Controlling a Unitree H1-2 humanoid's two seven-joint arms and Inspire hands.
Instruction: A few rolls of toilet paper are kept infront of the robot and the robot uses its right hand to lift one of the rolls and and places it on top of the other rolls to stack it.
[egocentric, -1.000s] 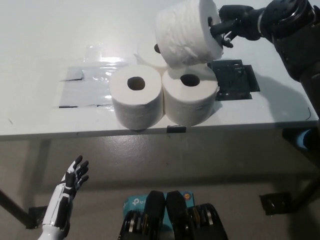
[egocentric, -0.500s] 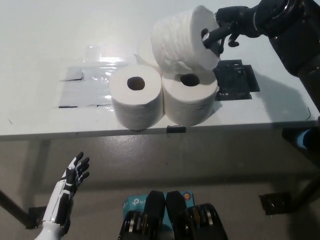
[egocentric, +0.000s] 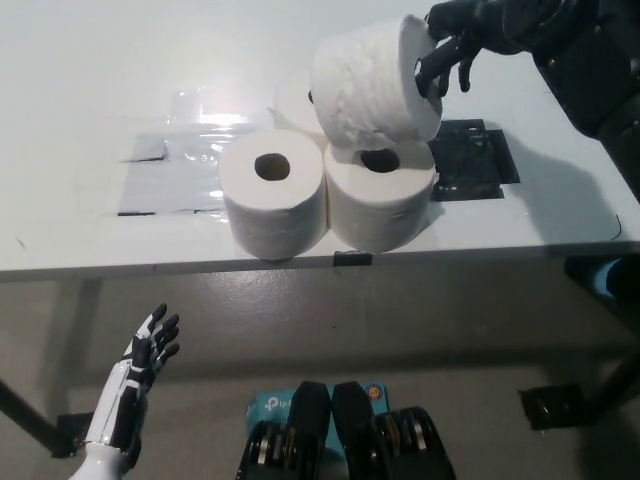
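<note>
The black right hand (egocentric: 455, 40) grips a toilet roll (egocentric: 375, 80) by its end, tilted over the two front rolls (egocentric: 325, 195) with a rear roll (egocentric: 295, 100) behind. Released at this angle, it would likely tip off sideways. The stack sits near the worktop (egocentric: 80, 80) front edge; open room lies left. The white left hand (egocentric: 145, 360) hangs below, fingers spread.

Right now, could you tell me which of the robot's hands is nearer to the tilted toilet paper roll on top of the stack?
Right. The black right hand is at the tilted roll, fingers on its end. The white left hand hangs open below the table edge.
</note>
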